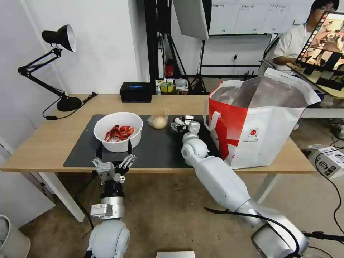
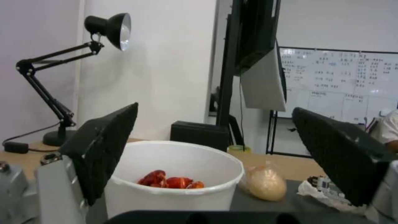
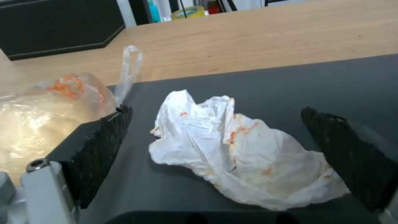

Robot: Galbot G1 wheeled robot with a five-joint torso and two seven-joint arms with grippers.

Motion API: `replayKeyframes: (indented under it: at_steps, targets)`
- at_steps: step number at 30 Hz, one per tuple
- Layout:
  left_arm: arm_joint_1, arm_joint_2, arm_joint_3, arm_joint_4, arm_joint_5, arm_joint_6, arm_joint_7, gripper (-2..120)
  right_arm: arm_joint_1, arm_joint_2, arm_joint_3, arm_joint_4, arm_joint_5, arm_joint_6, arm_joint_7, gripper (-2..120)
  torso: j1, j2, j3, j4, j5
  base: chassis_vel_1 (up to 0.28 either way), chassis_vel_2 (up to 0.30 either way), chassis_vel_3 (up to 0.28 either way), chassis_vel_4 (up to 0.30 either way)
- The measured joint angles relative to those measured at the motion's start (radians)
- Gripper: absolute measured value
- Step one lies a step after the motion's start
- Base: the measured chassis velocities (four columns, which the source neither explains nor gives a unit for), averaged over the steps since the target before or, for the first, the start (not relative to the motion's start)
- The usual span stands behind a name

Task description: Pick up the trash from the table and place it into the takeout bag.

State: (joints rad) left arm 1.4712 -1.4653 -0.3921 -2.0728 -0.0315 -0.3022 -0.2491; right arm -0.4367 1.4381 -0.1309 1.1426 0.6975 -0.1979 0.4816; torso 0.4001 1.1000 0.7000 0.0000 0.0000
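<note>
Across the long light-wood tabletop (image 1: 50,139) lies a large dark grey rectangular mat (image 1: 157,150), and on it you have the trash spread in a row. At the robot's left stands the round white bowl holding red crayfish shells (image 1: 118,131); beside it, toward the middle, sits the clear bag with a pale round bun (image 1: 157,121); then comes the crumpled white tissue with orange stains (image 3: 240,149). At the mat's right end stands the tall red-and-white takeout bag with silver foil lining (image 1: 258,122), its mouth gaping upward, so anything brought over can probably be dropped straight in.

Your right gripper (image 1: 181,124) is down at the mat over the tissue. In the right wrist view its two dark ribbed fingers (image 3: 99,149) stand wide apart on either side of the tissue, apart from it and holding nothing. That straddle looks like the set-up for a pinch on the tissue; the bun bag lies just beside one finger, so you should mind not catching its plastic as well.

Your left gripper (image 1: 114,165) hovers at the near edge of the table, just short of the bowl, with fingers spread wide and empty. It appears to be waiting, lined up on the bowl.

Behind, a black desk lamp (image 1: 57,64) and a black rectangular box (image 1: 136,91) stand clear of the work.
</note>
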Motion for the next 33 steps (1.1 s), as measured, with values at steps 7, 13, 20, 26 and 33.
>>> replayKeyframes:
  at_steps: [7,13,20,26,33]
  targets:
    - [-0.001,-0.004,0.003,0.001,0.002,0.0,0.0,100,0.016,0.002,-0.001,-0.025,-0.001,0.002,-0.014,100,0.0,0.0,0.0,-0.0001,0.0,0.0,0.0,0.0,0.0]
    - [-0.003,-0.003,0.001,0.001,0.002,-0.001,0.001,100,0.028,0.006,-0.012,-0.052,-0.003,0.002,-0.029,100,0.0,0.0,0.0,0.0,0.0,0.0,0.0,0.0,0.0]
    - [-0.004,-0.002,0.0,0.002,0.002,0.0,0.001,100,0.032,0.008,-0.03,-0.071,-0.004,0.003,-0.039,100,0.0,0.0,0.0,0.0,0.0,0.0,0.0,0.0,0.0]
    - [-0.007,0.001,-0.001,0.005,0.002,-0.001,0.001,100,0.032,0.008,-0.037,-0.083,-0.005,0.003,-0.046,100,0.0,0.0,0.0,0.0,0.0,0.0,0.0,0.0,0.0]
    - [-0.008,0.001,-0.002,0.006,0.001,0.0,0.001,100,0.035,0.006,-0.045,-0.088,-0.005,0.002,-0.057,87,0.0,0.0,0.0,0.0,0.0,0.0,0.0,0.0,0.0]
